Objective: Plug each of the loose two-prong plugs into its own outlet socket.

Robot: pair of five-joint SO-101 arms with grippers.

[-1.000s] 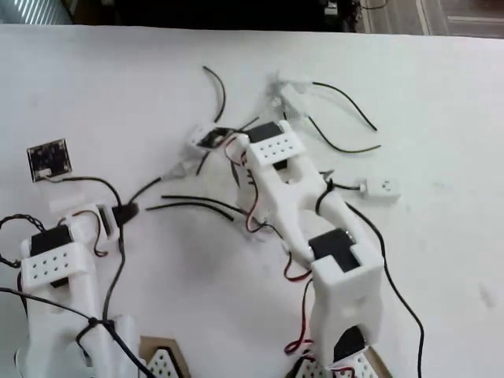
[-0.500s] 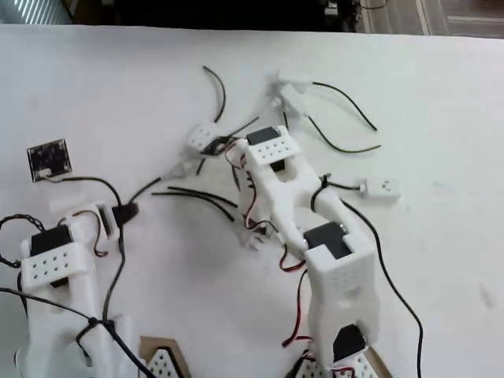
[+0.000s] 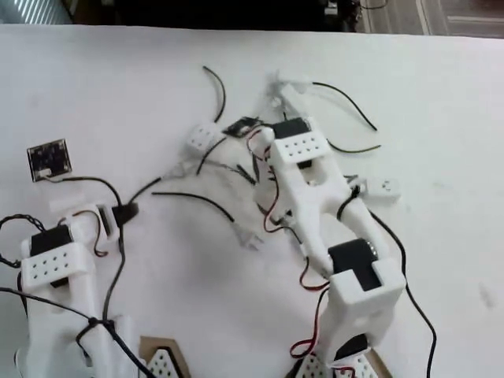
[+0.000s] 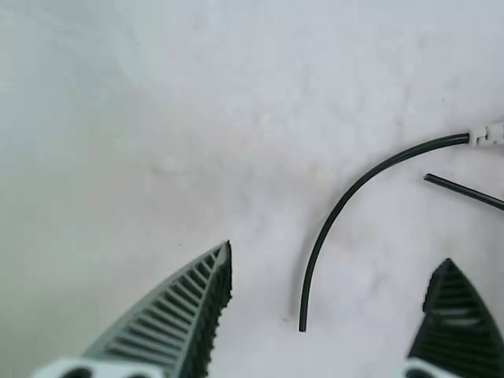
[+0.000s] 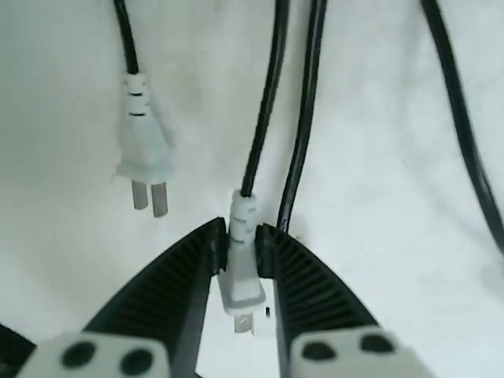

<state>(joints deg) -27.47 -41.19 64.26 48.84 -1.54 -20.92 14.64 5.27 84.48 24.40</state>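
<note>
White worktop [image 3: 94,79] spreads under both arms, strewn with black cords, white plugs and small white socket blocks. From the near right edge the right arm stretches toward the far centre. Its right tool [image 5: 240,231] is clamped narrow on the body of a white two-prong plug [image 5: 239,287], with the prongs pointing back toward the wrist and the cord running away from it. Near this one, and not touching it, a second plug [image 5: 144,157] lies free on the surface.

From above, one socket block [image 3: 203,135] sits just left of the right arm's wrist and another socket block [image 3: 386,187] lies on the arm's right side. Whether anything is already seated in either is too small to tell. What looks like a further plug [image 3: 250,240] rests near the centre, left of the arm.

At the near left, the left tool [image 4: 337,256] is spread wide and holds nothing. The loose end of a black cord [image 4: 346,197] lies on the worktop beneath the gap.

The task appears to be at an early stage. One plug is gripped but not yet at a socket, and at least one more lies loose. Left to do are carrying the held plug to a block, lining up its prongs, pressing it in, and repeating for the rest.
</note>
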